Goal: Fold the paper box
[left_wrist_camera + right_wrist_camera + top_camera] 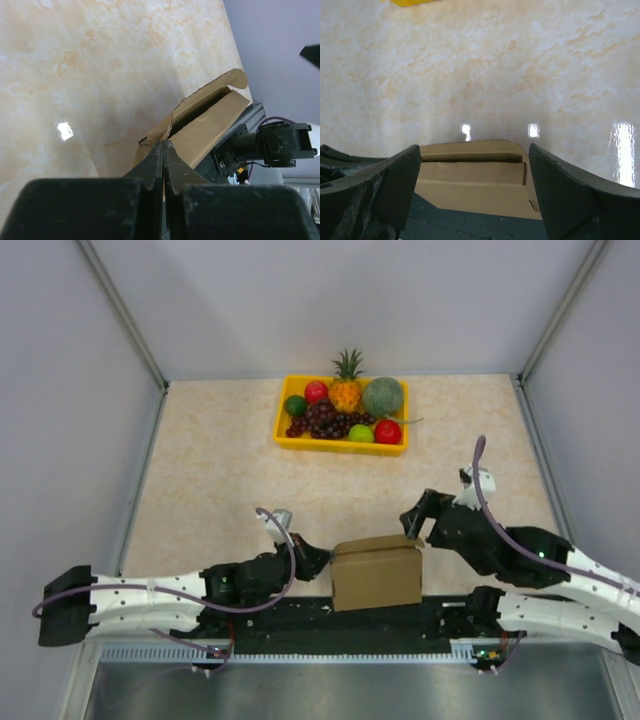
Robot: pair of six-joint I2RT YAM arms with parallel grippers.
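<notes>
Black fingers of the left gripper are pressed tight together, and no gap is seen between them. Their tips are laid against a ragged corner of the paper box. Whether a bit of card is pinched there cannot be told.

The right gripper is spread wide open and nothing is held in it. The rounded top flap of the box is seen low down between its two fingers. In the top view this gripper is found just by the far right corner of the box. Whether the box is touched by it cannot be told.

The brown box is stood up as a small carton at the near edge of the table, between the two arms. Its near side is seen right at the black rail by the arm bases. A dark gap is seen under the top flap, so the lid is not fully shut.

A yellow tray is placed well apart from the box, at the far side of the table. It is filled with fruit, and a pineapple and dark grapes can be picked out.
</notes>
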